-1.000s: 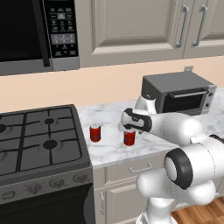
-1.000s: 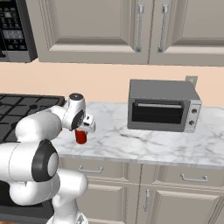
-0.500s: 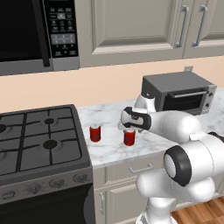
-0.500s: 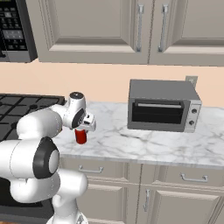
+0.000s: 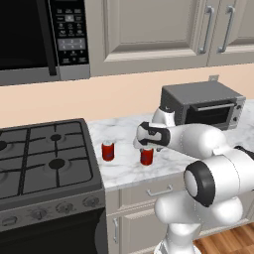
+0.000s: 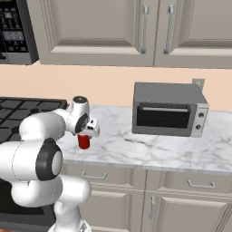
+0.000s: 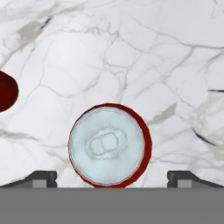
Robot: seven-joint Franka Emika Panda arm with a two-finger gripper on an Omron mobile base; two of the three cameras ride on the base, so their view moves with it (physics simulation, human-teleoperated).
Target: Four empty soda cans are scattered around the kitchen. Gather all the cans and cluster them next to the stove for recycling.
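A red soda can (image 5: 146,157) (image 6: 84,141) stands upright on the marble counter (image 5: 124,171). Its silver top (image 7: 107,145) faces the hand camera. My gripper (image 5: 145,147) (image 6: 87,132) (image 7: 113,178) hangs just above this can and is open. The fingertips (image 7: 41,178) sit wide apart on either side of the can, clear of its rim. A second red soda can (image 5: 107,150) (image 7: 6,92) stands to the left, close to the right edge of the dark stove (image 5: 44,158) (image 6: 18,113).
A grey toaster oven (image 5: 203,104) (image 6: 168,108) sits at the back right of the counter. A black microwave (image 5: 39,39) (image 6: 16,31) hangs above the stove. The counter's front edge (image 6: 136,163) runs close in front of the cans.
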